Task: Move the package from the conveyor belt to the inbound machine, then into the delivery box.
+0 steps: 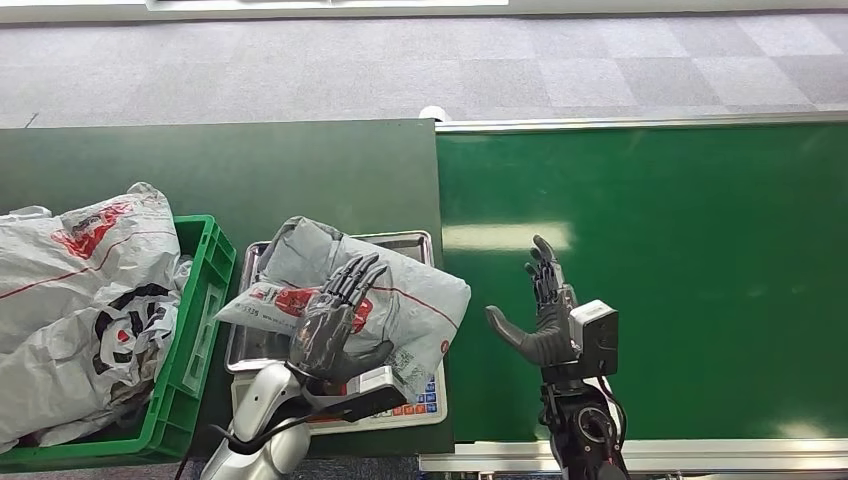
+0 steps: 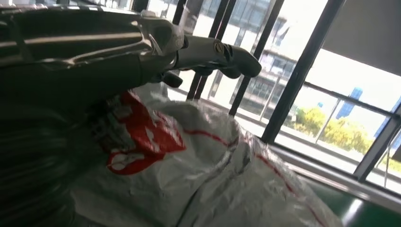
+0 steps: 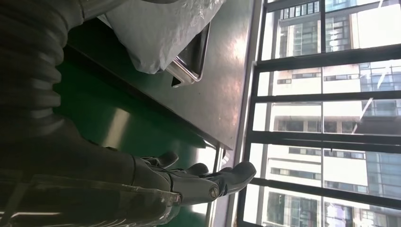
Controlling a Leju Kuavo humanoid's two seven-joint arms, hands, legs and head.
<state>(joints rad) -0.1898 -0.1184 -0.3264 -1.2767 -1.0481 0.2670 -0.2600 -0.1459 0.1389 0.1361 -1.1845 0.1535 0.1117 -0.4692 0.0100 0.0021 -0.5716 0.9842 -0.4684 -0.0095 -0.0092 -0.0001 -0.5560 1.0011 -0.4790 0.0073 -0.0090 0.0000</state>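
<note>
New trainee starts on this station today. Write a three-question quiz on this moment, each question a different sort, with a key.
1. True or false: the grey package lies on the scale's metal tray.
2. Which hand rests on the package?
A. left hand
B. right hand
C. both
3. Fill in: the green crate, beside the scale on the left hand's side, holds other ____.

Key
1. True; the package is on the tray, overhanging its edge toward the conveyor belt.
2. A; the right hand hangs open above the belt, holding nothing.
3. Packages: crumpled grey bags with red and black print.
</note>
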